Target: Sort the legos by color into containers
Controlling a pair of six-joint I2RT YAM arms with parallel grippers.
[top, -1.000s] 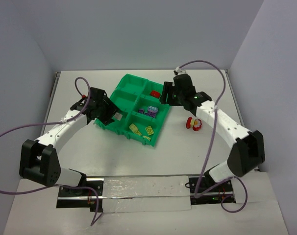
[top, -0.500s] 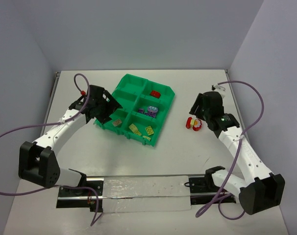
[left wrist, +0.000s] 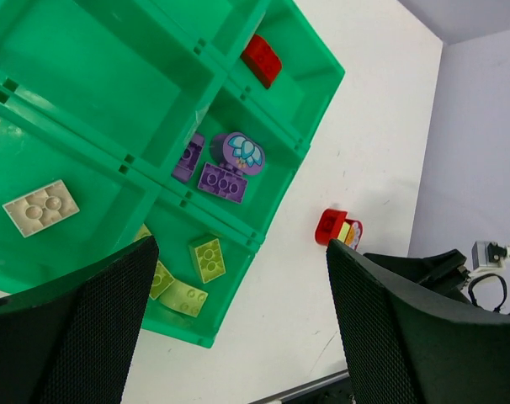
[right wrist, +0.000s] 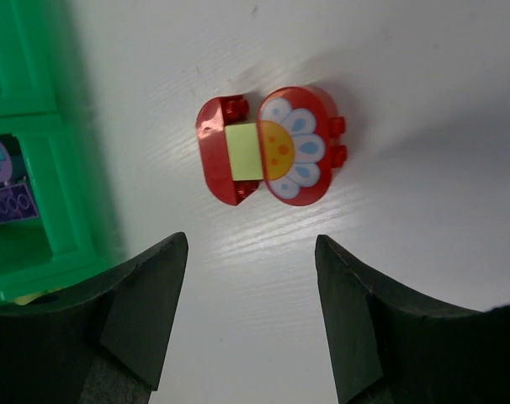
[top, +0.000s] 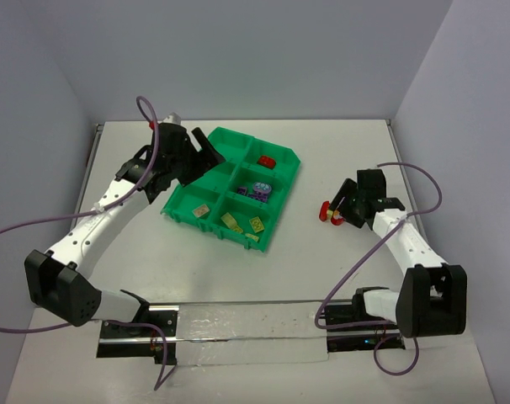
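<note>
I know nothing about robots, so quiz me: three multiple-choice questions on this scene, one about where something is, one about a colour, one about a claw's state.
1. Where is the red flower piece?
A) on the table beside the green tray
B) inside the tray
C) in a claw

2. What colour is the lone brick in the tray's far right corner compartment?
A) yellow
B) purple
C) red

3. How is the right claw?
A) shut on a brick
B) open, empty
C) shut, empty

Answers:
1 A, it lies on the white table, apart from the tray.
2 C, one red brick sits there.
3 B, its fingers stand apart with only table between.
</note>
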